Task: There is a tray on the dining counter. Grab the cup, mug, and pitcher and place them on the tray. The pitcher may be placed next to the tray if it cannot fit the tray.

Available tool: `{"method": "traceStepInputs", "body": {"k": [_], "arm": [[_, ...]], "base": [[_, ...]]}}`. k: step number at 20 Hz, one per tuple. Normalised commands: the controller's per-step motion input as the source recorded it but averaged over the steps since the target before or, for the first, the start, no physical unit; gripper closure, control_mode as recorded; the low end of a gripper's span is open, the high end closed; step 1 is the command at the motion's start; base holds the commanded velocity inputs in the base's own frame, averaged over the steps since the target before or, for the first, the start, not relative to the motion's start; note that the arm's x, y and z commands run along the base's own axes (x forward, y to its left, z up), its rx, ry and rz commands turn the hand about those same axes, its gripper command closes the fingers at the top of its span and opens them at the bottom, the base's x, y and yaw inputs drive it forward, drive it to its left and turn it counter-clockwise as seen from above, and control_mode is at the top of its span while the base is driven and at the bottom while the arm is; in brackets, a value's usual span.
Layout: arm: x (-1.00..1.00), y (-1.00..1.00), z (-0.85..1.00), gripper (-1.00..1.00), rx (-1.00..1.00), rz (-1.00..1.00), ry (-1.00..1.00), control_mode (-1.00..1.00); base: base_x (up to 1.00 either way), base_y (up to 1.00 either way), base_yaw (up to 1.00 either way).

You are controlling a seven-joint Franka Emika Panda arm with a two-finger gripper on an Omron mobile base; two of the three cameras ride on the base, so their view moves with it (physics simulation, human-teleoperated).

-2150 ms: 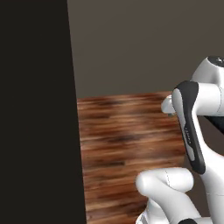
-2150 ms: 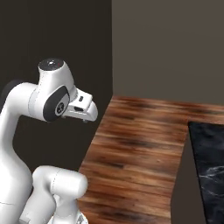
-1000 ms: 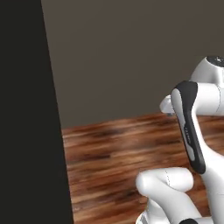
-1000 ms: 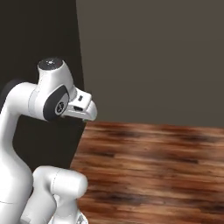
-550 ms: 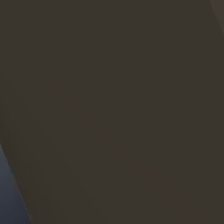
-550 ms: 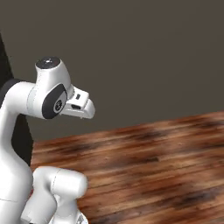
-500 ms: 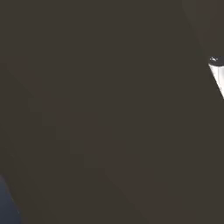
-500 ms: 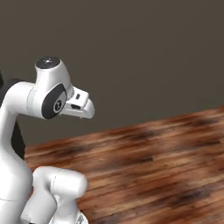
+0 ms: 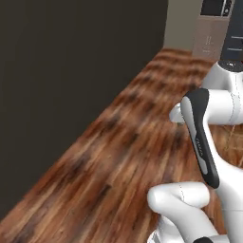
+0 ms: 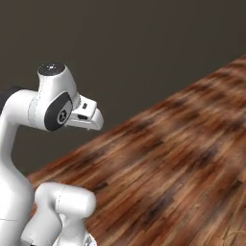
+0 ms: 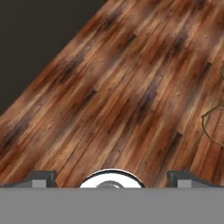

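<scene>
Nothing to grab here: the fingers sit spread wide with nothing between them at the bottom of the hand view, arm tucked in, probably for driving. Wood floor fills the middle, dark wall upper left. Can't spot the tray, cup, mug or pitcher anywhere.

arm: folded upright over its base, elbow high | wrist: bent forward, hand angled down | gripper: jaws spread wide, finger tips far apart, nothing between them
</scene>
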Motion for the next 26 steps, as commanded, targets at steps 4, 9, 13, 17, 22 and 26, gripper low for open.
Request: {"method": "traceStepInputs", "body": {"k": [4,9,13,17,22,26], "arm": [[0.00,0.00,0.00,-1.00,0.00,0.00,0.00,1.00],[0.00,0.00,0.00,-1.00,0.00,0.00,0.00,1.00],[0.00,0.00,0.00,-1.00,0.00,0.00,0.00,1.00],[0.00,0.00,0.00,-1.00,0.00,0.00,0.00,1.00],[0.00,0.00,0.00,-1.00,0.00,0.00,0.00,1.00],[0.00,0.00,0.00,-1.00,0.00,0.00,0.00,1.00]], "base": [[1.00,0.00,-0.74],[1.00,0.03,-0.70],[0.99,0.48,-0.50],[0.66,0.85,-0.28],[0.76,1.00,-0.12],[1.00,0.68,0.00]]}}
